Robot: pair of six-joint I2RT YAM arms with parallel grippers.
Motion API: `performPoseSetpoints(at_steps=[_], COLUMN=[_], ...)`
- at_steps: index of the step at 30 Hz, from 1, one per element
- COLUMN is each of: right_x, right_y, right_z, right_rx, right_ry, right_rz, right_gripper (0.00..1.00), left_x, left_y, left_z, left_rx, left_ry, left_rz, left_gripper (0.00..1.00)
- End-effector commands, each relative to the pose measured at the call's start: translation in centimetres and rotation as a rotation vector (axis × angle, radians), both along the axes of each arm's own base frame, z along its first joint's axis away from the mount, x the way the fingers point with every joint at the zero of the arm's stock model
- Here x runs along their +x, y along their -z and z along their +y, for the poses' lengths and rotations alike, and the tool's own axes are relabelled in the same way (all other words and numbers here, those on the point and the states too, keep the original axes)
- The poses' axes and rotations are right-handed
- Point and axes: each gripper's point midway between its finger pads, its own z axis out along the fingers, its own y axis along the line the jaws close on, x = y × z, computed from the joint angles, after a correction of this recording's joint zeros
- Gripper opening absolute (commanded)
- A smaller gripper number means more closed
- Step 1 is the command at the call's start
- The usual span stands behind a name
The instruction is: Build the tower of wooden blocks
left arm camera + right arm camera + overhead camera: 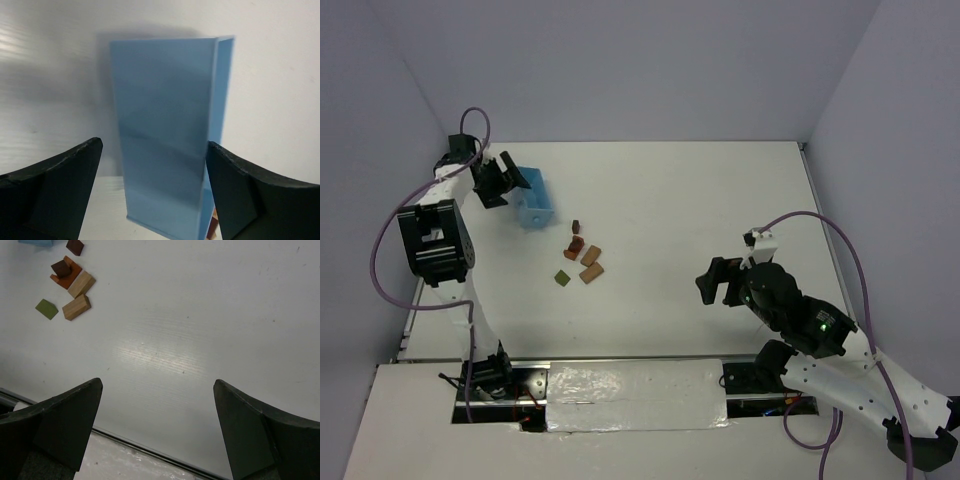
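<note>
Six blocks (591,272) lie loose on the table (720,200), no tower begun, in a cluster near the box (532,200), strung toward the arms' edge. The left gripper (500,182) is nearer, jaws wide, facing the box with the blocks beyond it; the right gripper (157,390), jaws wide and empty, has them well apart, up-left in its view

The white table (700,220) bears a blue box (165,125) just ahead of the fingers (65,185) of the left gripper (155,144), and loose wooden blocks (80,284) far ahead-left of the right gripper (158,382).
</note>
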Motion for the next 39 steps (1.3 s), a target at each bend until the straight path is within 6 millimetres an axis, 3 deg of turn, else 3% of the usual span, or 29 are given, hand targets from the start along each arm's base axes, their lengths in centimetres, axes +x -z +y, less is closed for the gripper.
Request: performPoseSetpoints(at_steps=[1,3,4,7,9,12,14,16,17,18,19,20,22,23,24,25,26,27,30,32,36,37,39], right_x=[0.3,0.2,0.2,0.1,0.1,0.1,0.1,0.0,0.0,0.0,0.0,0.0,0.0,0.0,-0.1,-0.1,-0.1,0.0,0.0,-0.1,-0.2,-0.2,-0.3], right_y=[-0.8,-0.7,-0.6,-0.6,-0.6,-0.6,-0.5,-0.5,-0.5,-0.6,-0.5,-0.4,-0.1,0.1,0.2,0.3,0.6,0.8,1.2,1.3,1.1,1.0,0.9], right_z=[0.6,0.7,0.8,1.0,1.0,1.0,1.0,1.0,1.1,1.2,1.2,1.2,1.3,1.4,1.5,1.6,1.7,1.6,1.7,1.9,1.8,1.8,1.9], right_rx=[0.023,0.021,0.019,0.021,0.020,0.017,0.018,0.017,0.019,0.020,0.018,0.015,0.004,-0.002,-0.009,-0.015,-0.028,-0.038,-0.065,-0.068,-0.060,-0.057,-0.052], right_ry=[-0.020,-0.025,-0.028,-0.039,-0.041,-0.039,-0.041,-0.042,-0.045,-0.048,-0.048,-0.050,-0.053,-0.057,-0.061,-0.065,-0.067,-0.061,-0.057,-0.062,-0.064,-0.065,-0.071], right_rz=[-0.037,-0.034,-0.032,-0.034,-0.034,-0.031,-0.032,-0.031,-0.031,-0.032,-0.030,-0.028,-0.018,-0.010,-0.005,0.000,0.010,0.015,0.030,0.032,0.022,0.019,0.014], right_gripper=[1.00,1.00,1.00,1.00,1.00,1.00,1.00,1.00,1.00,1.00,1.00,1.00,1.00,1.00,1.00,1.00,1.00,1.00,1.00,1.00,1.00,1.00,1.00], left_x=[-1.3,-0.8,-1.0,-1.2,-1.0,-0.7,-0.7,-0.9,-0.8,-0.3,-0.5,0.5,1.1,2.2,2.7,3.3,4.8,5.3,7.3,7.8,8.0,8.0,7.9], left_y=[1.8,1.6,3.1,4.2,3.7,1.2,0.9,0.9,0.9,0.9,1.1,0.1,1.6,0.2,1.7,1.6,-0.2,0.2,-1.9,-2.5,-1.6,-1.4,-0.6], left_z=[3.3,3.5,3.6,3.8,3.8,3.5,3.6,4.3,4.3,4.8,4.7,5.0,5.5,5.8,5.9,6.1,6.1,6.1,4.4,4.1,3.6,3.6,4.0], left_rx=[0.205,0.257,0.260,0.277,0.288,0.317,0.328,0.373,0.388,0.415,0.446,0.474,0.528,0.541,0.546,0.556,0.562,0.559,0.532,0.554,0.553,0.554,0.564], left_ry=[-0.103,-0.094,-0.089,-0.103,-0.104,-0.111,-0.107,-0.117,-0.099,-0.104,-0.079,-0.076,-0.041,-0.032,-0.013,0.010,0.020,0.042,0.177,0.212,0.300,0.300,0.279], left_rz=[0.131,0.147,0.189,0.229,0.214,0.160,0.150,0.169,0.170,0.172,0.196,0.173,0.220,0.194,0.220,0.212,0.157,0.148,0.008,-0.026,-0.042,-0.035,-0.008], left_gripper=[0.99,1.00,1.00,0.99,1.00,0.99,0.94,0.80,0.66,0.28,0.16,0.09,0.00,0.00,0.00,0.00,0.00,0.00,0.00,0.00,0.03,0.05,0.23])
